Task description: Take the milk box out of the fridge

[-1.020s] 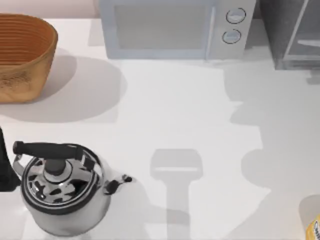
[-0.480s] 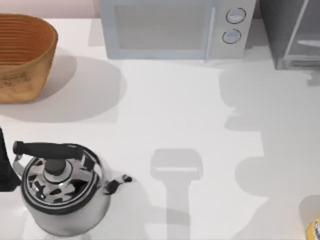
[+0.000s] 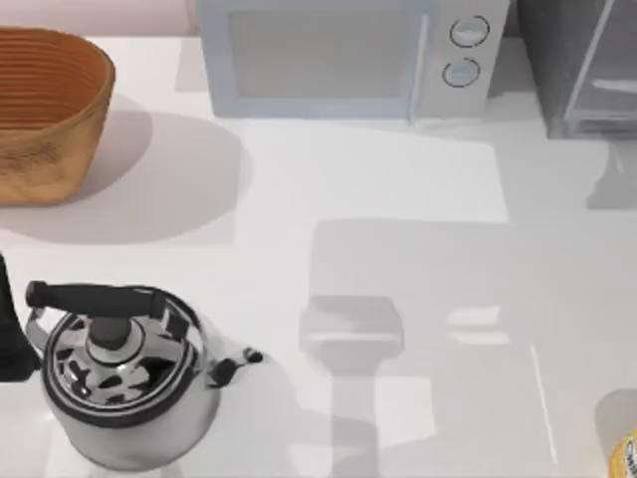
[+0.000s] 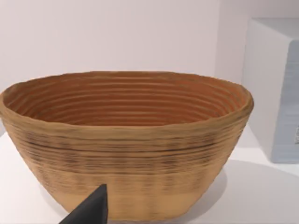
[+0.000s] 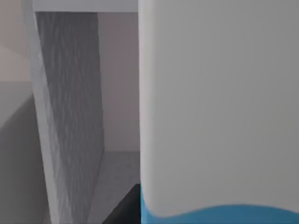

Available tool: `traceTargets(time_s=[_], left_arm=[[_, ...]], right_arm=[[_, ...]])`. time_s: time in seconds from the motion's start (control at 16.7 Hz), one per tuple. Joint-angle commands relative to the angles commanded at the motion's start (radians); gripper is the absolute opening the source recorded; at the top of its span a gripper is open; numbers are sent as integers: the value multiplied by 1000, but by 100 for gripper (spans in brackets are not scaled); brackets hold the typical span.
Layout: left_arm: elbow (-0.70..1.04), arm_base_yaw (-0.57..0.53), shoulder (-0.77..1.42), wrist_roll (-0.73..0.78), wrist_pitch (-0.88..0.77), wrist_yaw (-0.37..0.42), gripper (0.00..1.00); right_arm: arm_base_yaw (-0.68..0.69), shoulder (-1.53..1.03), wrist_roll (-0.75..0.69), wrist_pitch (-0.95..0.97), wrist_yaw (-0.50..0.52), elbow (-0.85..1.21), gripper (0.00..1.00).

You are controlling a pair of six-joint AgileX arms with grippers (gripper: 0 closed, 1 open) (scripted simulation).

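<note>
The milk box [image 5: 219,107] looms very close in the right wrist view, with a white face and a light-blue band low down. It is in front of the fridge [image 5: 70,121], whose dark grey side wall and pale floor show beside it. A dark part of my right gripper [image 5: 124,205] lies right next to the box. From above, the fridge [image 3: 577,70] sits at the table's far right corner. My left gripper [image 4: 88,210] is parked in front of the wicker basket [image 4: 126,140].
A white microwave [image 3: 338,55] stands at the back centre, left of the fridge. The wicker basket [image 3: 45,110] is at the back left. A steel kettle [image 3: 124,378] sits front left. A yellow-labelled item [image 3: 625,448] is at the front right edge.
The shadows on the table's right half have shifted: the rounded patches gave way to a broad rectangular shadow across the middle and right. The objects on the table have not moved.
</note>
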State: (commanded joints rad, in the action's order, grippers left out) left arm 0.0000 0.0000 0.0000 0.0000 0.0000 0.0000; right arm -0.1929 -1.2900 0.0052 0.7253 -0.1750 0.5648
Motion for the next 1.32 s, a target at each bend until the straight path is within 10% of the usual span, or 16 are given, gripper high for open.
traceTargets(time_s=[0.72, 1.32], left_arm=[[0, 0, 0, 0, 0, 0, 100], [0, 0, 0, 0, 0, 0, 100]], right_arm=[[164, 1141, -2, -631, 149, -495, 0], [190, 1285, -3, -723, 173, -563, 0]])
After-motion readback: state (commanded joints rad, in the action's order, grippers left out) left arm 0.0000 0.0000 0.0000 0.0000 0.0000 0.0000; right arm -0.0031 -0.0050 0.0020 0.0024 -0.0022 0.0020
